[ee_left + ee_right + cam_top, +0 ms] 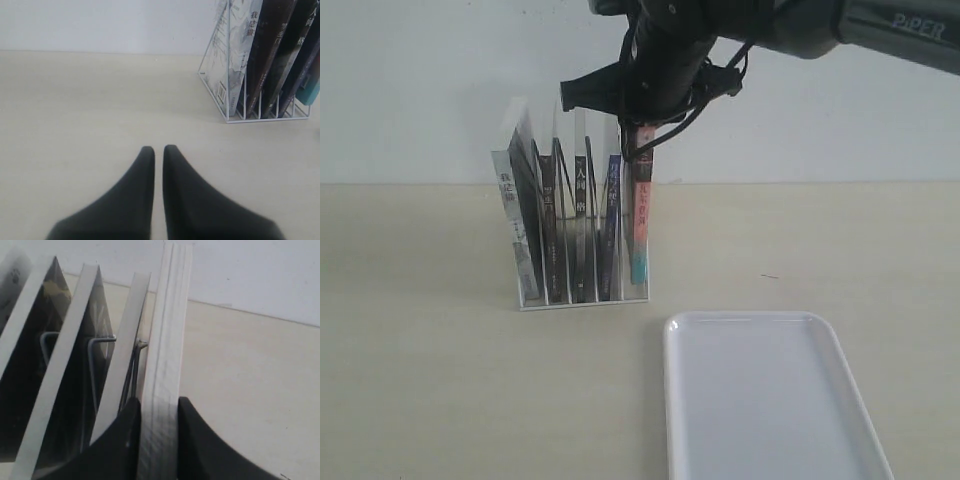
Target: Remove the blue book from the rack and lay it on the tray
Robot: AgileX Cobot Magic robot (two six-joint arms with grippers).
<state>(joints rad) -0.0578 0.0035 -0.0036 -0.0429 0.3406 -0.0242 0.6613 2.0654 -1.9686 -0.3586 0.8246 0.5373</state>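
The wire rack (582, 300) stands at centre left with several upright books in it. The blue book (611, 215), with its dark blue spine, is second from the right. Beside it, at the right end, is a pink-and-teal-spined book (641, 225). My right gripper (642, 150) comes down from above and is shut on the top of that pink-and-teal book. In the right wrist view the fingertips (159, 402) clamp its white page block (170, 330). The white tray (672, 400) lies at the front right with nothing on it. My left gripper (159, 149) hovers over bare table, shut and holding nothing.
Black-spined books (580, 230) and a white-spined one (508, 215) fill the rack's other slots. The rack (227, 100) stands ahead and to one side of the left gripper. A pale wall runs behind the table.
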